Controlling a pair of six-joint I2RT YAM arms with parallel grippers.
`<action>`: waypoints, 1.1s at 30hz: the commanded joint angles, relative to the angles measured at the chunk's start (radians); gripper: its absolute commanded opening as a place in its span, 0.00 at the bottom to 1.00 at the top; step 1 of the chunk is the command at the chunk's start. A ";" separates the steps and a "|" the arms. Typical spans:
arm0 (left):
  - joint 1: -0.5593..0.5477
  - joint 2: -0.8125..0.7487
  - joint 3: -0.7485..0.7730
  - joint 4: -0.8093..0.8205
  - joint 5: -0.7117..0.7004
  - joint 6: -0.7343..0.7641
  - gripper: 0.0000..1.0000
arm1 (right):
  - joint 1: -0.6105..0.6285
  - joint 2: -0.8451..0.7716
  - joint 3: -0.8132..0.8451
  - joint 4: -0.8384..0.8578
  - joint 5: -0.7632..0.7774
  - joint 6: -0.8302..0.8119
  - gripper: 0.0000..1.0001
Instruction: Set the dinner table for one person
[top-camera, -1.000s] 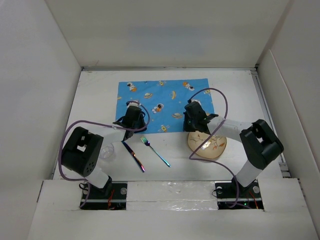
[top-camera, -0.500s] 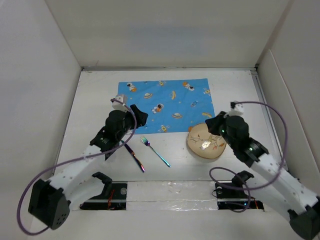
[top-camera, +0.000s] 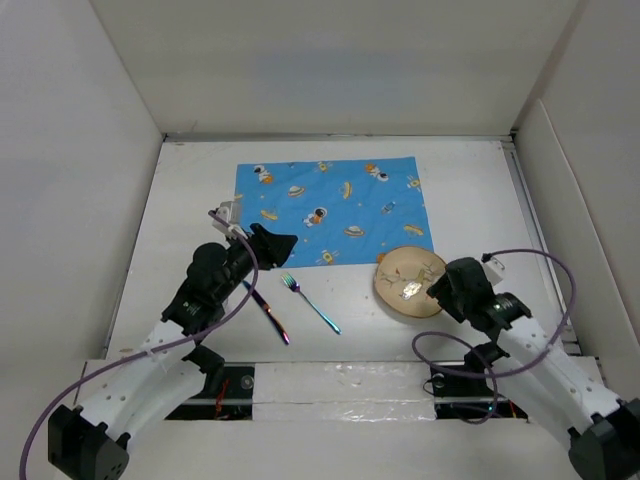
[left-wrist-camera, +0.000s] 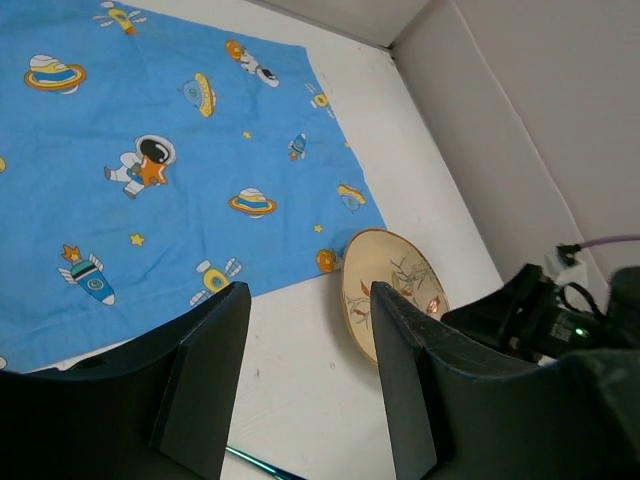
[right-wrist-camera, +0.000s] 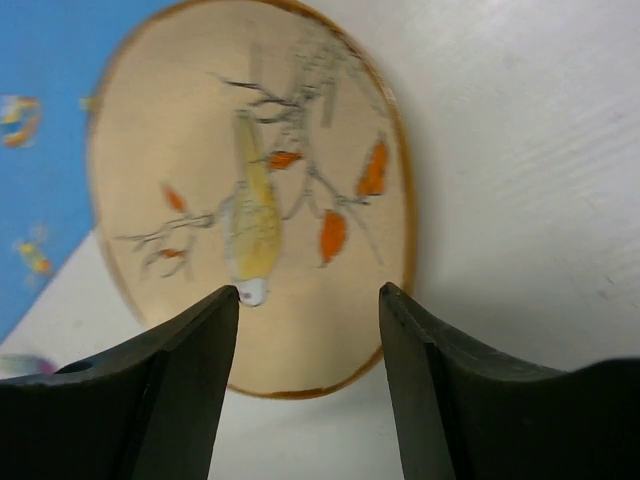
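Step in hand, I'd judge: getting the plate (top-camera: 408, 282) onto the mat (top-camera: 330, 205); nothing's laid on it yet. Right pincer (right-wrist-camera: 307, 292) is apart & empty, close over the plate, jaws either side of its near part; can't tell if they touch it. Left pincer (left-wrist-camera: 310, 295) also apart & empty, above the mat's near-left edge. The white surface (top-camera: 480, 190) runs from the arm bases to the far wall (top-camera: 340, 70). Plate lies on it right of centre, far rim at the mat's near-right corner; fork (top-camera: 312, 303) & knife (top-camera: 268, 312) lie near each other on bare surface, near side of the mat, left of the plate. Next move, prob.: right pincer drops, pinches the rim, carries plate to mid-mat; rim looks thin & low, so a shallow approach needed.
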 joint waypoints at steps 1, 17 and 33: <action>-0.005 -0.060 -0.011 0.072 0.026 0.002 0.48 | -0.028 0.179 0.098 -0.069 0.047 0.090 0.63; -0.189 -0.261 -0.031 -0.011 -0.259 0.046 0.48 | 0.021 0.476 0.222 -0.224 -0.013 0.300 0.52; -0.189 -0.263 -0.031 -0.014 -0.265 0.046 0.47 | 0.036 0.441 0.193 -0.183 -0.148 0.277 0.27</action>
